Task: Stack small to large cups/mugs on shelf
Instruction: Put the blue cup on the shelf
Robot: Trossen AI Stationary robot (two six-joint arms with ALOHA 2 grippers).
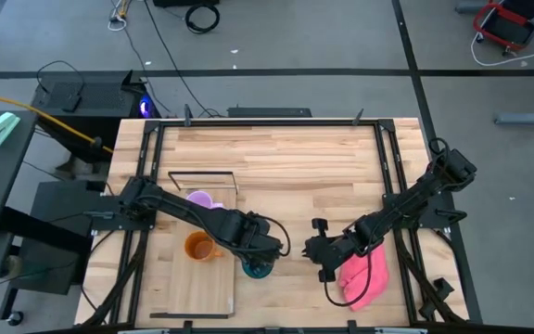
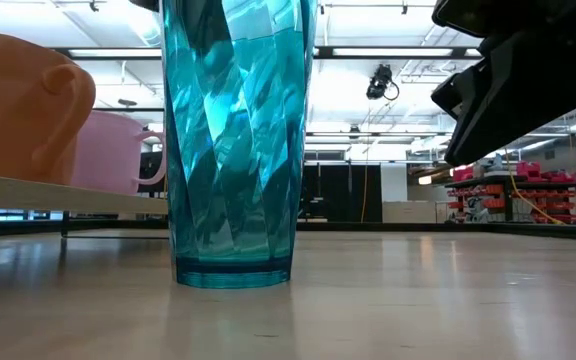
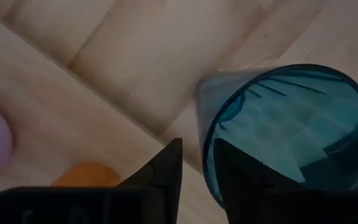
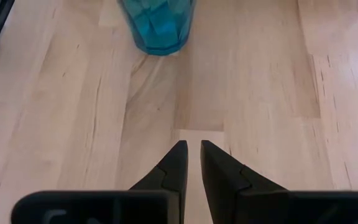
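The teal-green cup (image 1: 256,269) (image 2: 236,140) stands upright on its base on the tabletop, just right of the shelf (image 1: 193,278). The orange mug (image 1: 198,247) and the lilac mug (image 1: 200,199) stand on the shelf board. My left gripper (image 1: 265,252) (image 3: 199,149) points down over the cup's rim, open. One finger is inside the cup and one outside. My right gripper (image 1: 321,262) (image 4: 193,149) hangs slanting over bare table to the cup's right, narrowly open with nothing between its fingers. My left gripper comes from above and straddles the teal cup's wall at the rim (image 3: 205,134), on the side facing the shelf. Bare wood shows between the outer finger (image 3: 166,168) and the wall. Whether the inner finger (image 3: 241,174) touches the wall, I cannot tell.
A pink cloth (image 1: 364,278) lies crumpled near the table's front right, under my right arm. The shelf's black wire frame (image 1: 202,181) stands at its far end. The far quarter of the tabletop (image 1: 295,158) is bare wood.
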